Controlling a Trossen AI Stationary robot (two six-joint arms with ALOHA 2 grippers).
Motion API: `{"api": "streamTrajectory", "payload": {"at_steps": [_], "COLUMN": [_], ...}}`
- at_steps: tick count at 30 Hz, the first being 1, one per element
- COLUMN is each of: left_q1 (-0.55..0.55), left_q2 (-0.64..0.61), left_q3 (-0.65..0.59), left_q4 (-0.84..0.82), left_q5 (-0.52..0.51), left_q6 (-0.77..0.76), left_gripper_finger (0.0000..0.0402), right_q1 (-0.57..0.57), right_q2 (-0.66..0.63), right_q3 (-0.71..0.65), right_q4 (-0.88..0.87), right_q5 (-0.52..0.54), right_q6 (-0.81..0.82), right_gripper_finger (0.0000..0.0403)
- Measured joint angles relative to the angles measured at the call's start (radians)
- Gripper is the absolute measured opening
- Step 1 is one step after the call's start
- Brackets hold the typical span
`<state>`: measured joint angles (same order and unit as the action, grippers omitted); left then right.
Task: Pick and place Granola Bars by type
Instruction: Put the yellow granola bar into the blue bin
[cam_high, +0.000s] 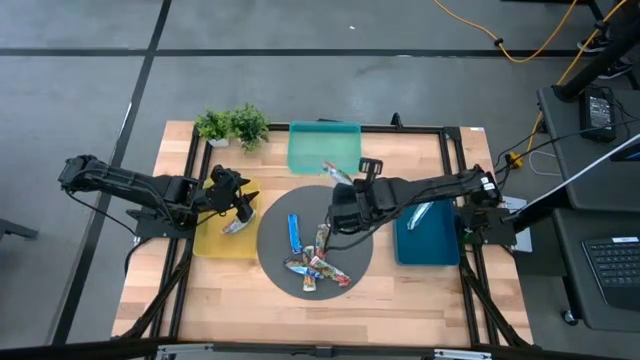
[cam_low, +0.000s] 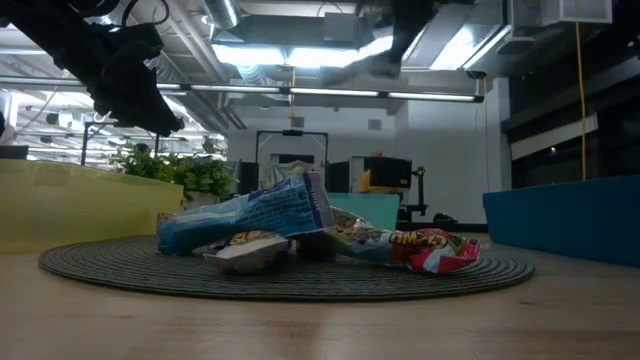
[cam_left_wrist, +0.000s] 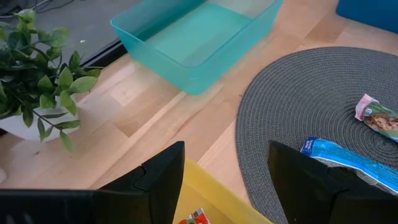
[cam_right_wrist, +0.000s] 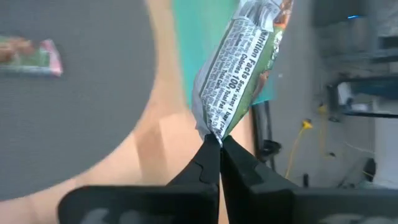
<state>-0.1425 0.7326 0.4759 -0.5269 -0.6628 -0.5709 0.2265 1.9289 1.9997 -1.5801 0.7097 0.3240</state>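
Note:
Several granola bars lie piled on a round grey mat; in the low view a blue bar rests on the others. My right gripper is above the mat's far edge, next to the teal tray, and is shut on a silvery-white bar. My left gripper is open above the yellow tray, which holds one bar. Another bar lies in the dark-blue tray. My right gripper pinches the silvery-white bar by its crimped end seam between the two fingertips. The bar extends straight out beyond the fingers, in line with them, and is lifted clear of the mat and the trays.
A potted plant stands at the table's far left, beside the teal tray. The dark-blue tray is to the right of the mat and the yellow tray to its left. Bare wood shows along the table's near edge.

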Motion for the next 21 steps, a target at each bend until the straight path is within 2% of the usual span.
{"api": "streamTrajectory", "payload": {"at_steps": [5,12,21], "left_q1": [0.000,0.000,0.000], "left_q2": [0.000,0.000,0.000], "left_q3": [0.000,0.000,0.000], "left_q4": [0.003,0.008,0.008], "left_q5": [0.001,0.001,0.000], "left_q6": [0.000,0.021,0.043], "left_gripper_finger": [0.0218,0.0218,0.0218], "right_q1": [0.034,0.040,0.098], "right_q2": [-0.058,-0.194,-0.435], "right_q3": [0.052,0.113,0.123], "right_q4": [0.019,0.017,0.044], "right_q5": [-0.022,-0.161,-0.163], "right_q6": [0.077,0.216,0.356], "right_gripper_finger": [0.0004,0.0004,0.0004]}}
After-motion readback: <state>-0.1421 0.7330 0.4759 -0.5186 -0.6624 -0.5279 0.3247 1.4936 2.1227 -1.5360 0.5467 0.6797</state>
